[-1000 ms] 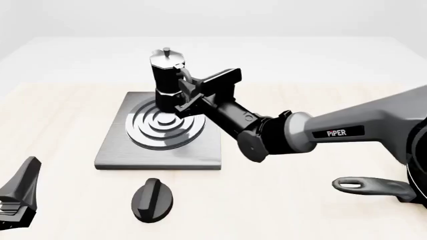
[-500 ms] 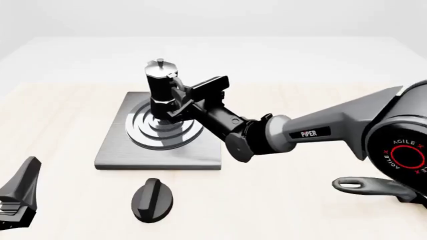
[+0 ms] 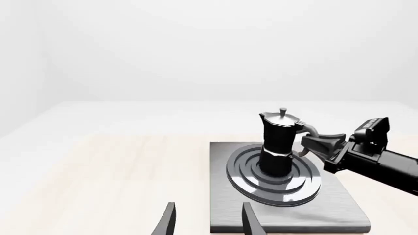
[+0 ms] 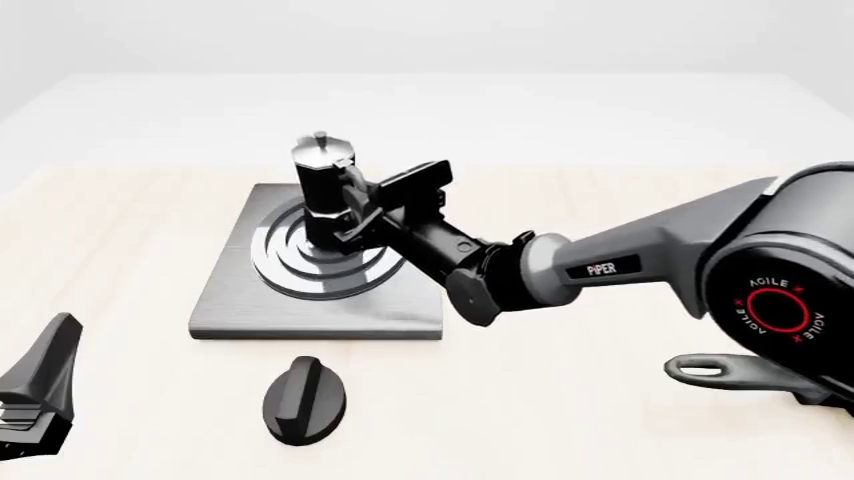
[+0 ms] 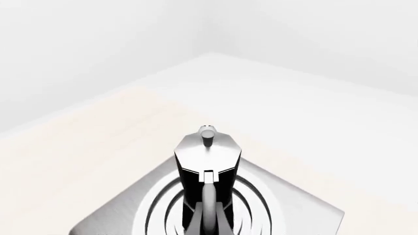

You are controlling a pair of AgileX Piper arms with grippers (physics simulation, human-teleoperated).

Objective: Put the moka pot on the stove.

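At the far left of the front view, the left gripper (image 4: 30, 405) sits low by the table's near edge, well apart from everything else. In the left wrist view its two dark fingers (image 3: 168, 224) stand spread with table and a corner of the stove plate between them, holding nothing.

Just right of it, on the pale wooden table (image 4: 107, 230), lies the black oval knob (image 4: 304, 398), near the stove's front edge but not touching it.

Behind the knob lies the stove (image 4: 227, 300), a flat grey square plate with its shiny ring burner (image 4: 287, 265) set toward the back. The moka pot (image 4: 323, 190) stands upright at the middle of the rings, silver lid and small knob on top. From the left wrist view its base appears to rest on the burner, though whether it fully touches cannot be told. Nothing else stands on the plate.

The pot's curved side handle points right, and the right gripper (image 4: 358, 212) is pinched on it. The right wrist view looks straight along that handle (image 5: 207, 200) to the pot's body, with the rings spreading to both sides. The right arm (image 4: 601, 268) stretches across the stove's right rear corner and on over the table, hiding part of the plate's edge.

At the far right, near the front edge, the handle of a black pan (image 4: 734, 372) juts out from behind the arm's base.
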